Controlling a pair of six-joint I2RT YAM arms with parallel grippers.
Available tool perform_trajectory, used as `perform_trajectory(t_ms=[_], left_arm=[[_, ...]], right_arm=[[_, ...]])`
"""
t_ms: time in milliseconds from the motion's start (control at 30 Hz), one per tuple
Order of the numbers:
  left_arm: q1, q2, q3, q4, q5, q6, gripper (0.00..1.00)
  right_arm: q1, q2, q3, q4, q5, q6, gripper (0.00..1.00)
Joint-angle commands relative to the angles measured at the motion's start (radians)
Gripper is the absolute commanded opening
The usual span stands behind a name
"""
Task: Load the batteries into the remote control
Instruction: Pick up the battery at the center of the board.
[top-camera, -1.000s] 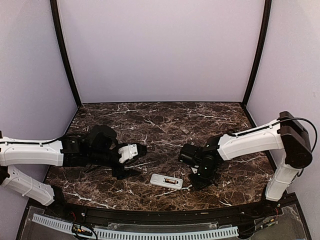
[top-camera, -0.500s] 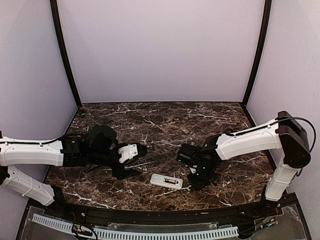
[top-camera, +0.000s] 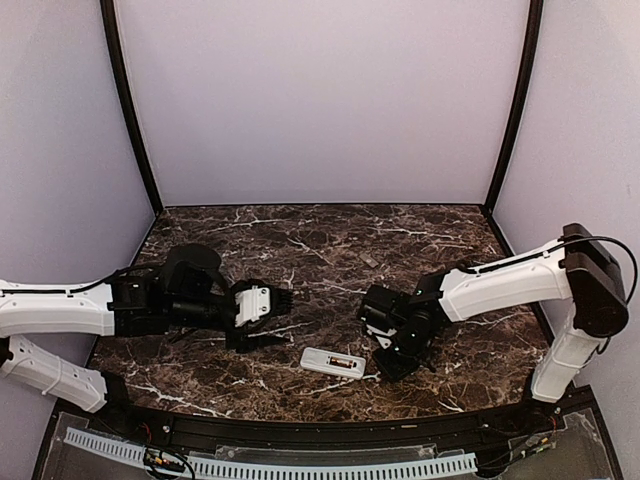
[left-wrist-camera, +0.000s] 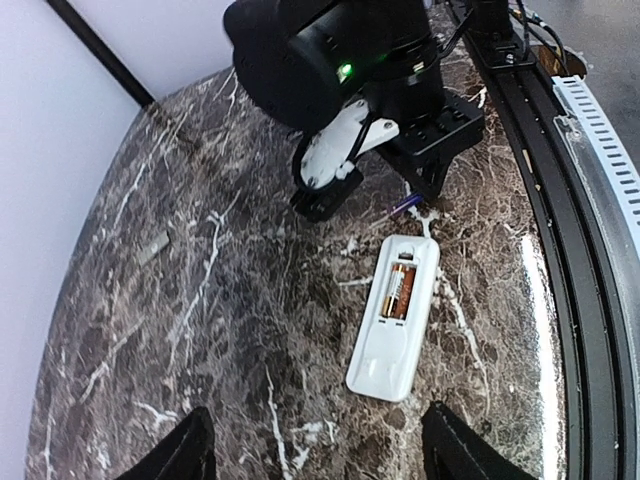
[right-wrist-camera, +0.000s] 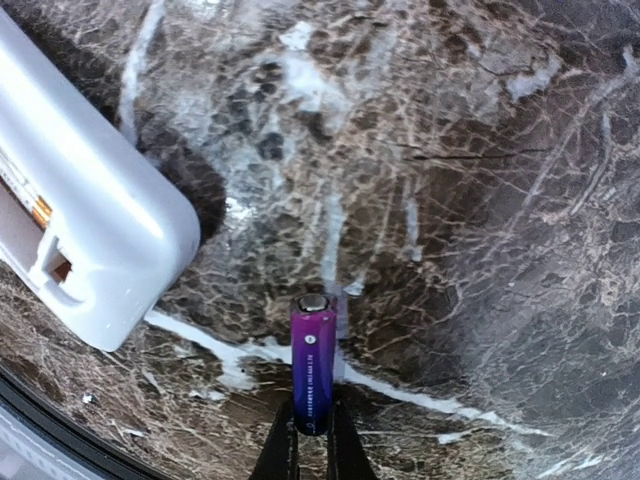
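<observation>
Opening wide on the dark brown, white-veined marble table top (top-camera: 330, 240), boxed in by pale lilac walls at left, right and far.

Stretching in low from the left edge: the white-and-black left arm (top-camera: 60, 308). Coming in from the right edge, folded down hard at the elbow: the white-and-black right arm (top-camera: 500, 280).

Now the left gripper (top-camera: 280, 318). Hanging left of centre, aimed to the right, spread wide and gripping nothing at all (only bare marble between those black fingers (left-wrist-camera: 190, 450)).

Over to the right gripper (top-camera: 392, 364). Down low, right of centre, pinched tight on one end of a slim purple cylindrical battery (right-wrist-camera: 313, 375). Poking out from the fingertips, just beside the right end of the handset but clear of it. Touching the marble or not? Cannot tell.

And there, the small slim white rectangular plastic remote control (top-camera: 333, 362): lying flat near the near edge at centre, back side up, bay uncovered, between the two grippers and closer to the right one.

Seated lengthwise along one side of that recessed bay: a tiny copper-orange-and-black battery (left-wrist-camera: 402, 290).

Smallest of all, a small flat grey cover piece (top-camera: 369, 262), lying far of centre, well apart from everything else.
</observation>
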Motion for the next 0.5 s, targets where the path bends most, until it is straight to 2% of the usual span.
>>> perform_trajectory(t_ms=[0, 233, 467], left_arm=[[-0.050, 0.017, -0.012, 0.123, 0.008, 0.194, 0.70], [-0.096, 0.152, 0.036, 0.168, 0.003, 0.318, 0.69], [-0.119, 0.208, 0.036, 0.216, 0.023, 0.334, 0.69]], right_arm=[[-0.020, -0.031, -0.047, 0.072, -0.080, -0.035, 0.00], [-0.048, -0.072, -0.094, 0.118, -0.108, -0.033, 0.00], [-0.061, -0.117, -0.090, 0.104, -0.117, -0.042, 0.00]])
